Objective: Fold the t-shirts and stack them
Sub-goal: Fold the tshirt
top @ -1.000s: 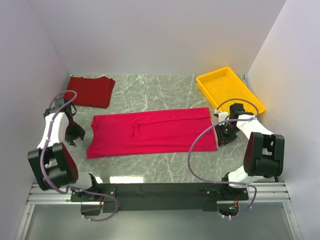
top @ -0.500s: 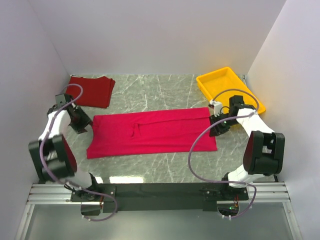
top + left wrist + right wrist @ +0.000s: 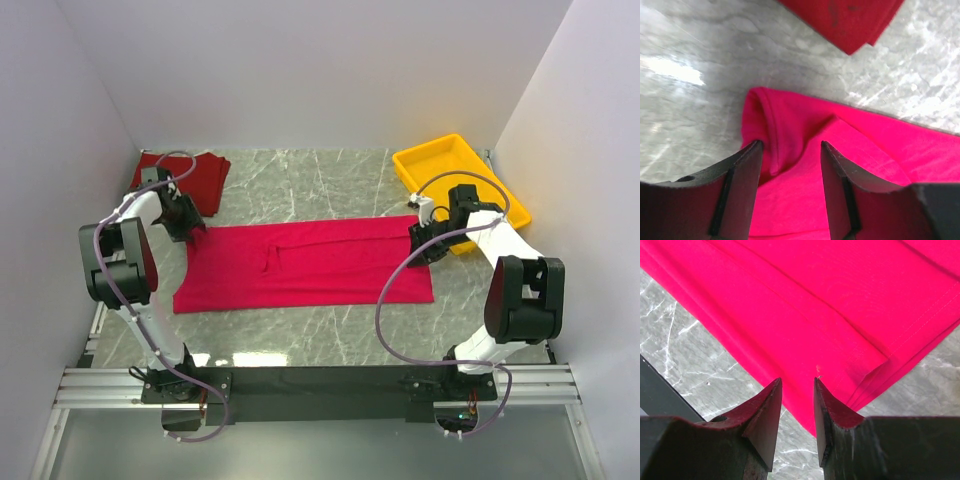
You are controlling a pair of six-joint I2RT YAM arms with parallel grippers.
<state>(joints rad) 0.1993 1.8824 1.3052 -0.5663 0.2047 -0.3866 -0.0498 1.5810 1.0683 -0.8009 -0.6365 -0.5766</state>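
Note:
The crimson t-shirt (image 3: 300, 265) lies flat mid-table, folded into a long strip. The maroon t-shirt (image 3: 185, 180) rests folded at the back left. My left gripper (image 3: 186, 222) is over the crimson shirt's far-left corner. In the left wrist view this gripper (image 3: 790, 146) stands open, with a rolled hem of crimson cloth (image 3: 865, 150) below the gap and the maroon shirt's corner (image 3: 845, 20) beyond. My right gripper (image 3: 424, 241) is over the middle of the shirt's right end. In the right wrist view that gripper (image 3: 796, 382) is open by a narrow gap above the layered edge of the crimson shirt (image 3: 815, 305), and nothing is pinched.
A yellow tray (image 3: 455, 175) sits at the back right, just behind the right arm. White walls close in the table on the left, back and right. Grey marble table (image 3: 330, 335) shows in front of the shirt.
Both arms swung away from the near side: the left gripper to the shirt's far-left corner, the right gripper inward over the middle of its right end. The left jaws widened a little.

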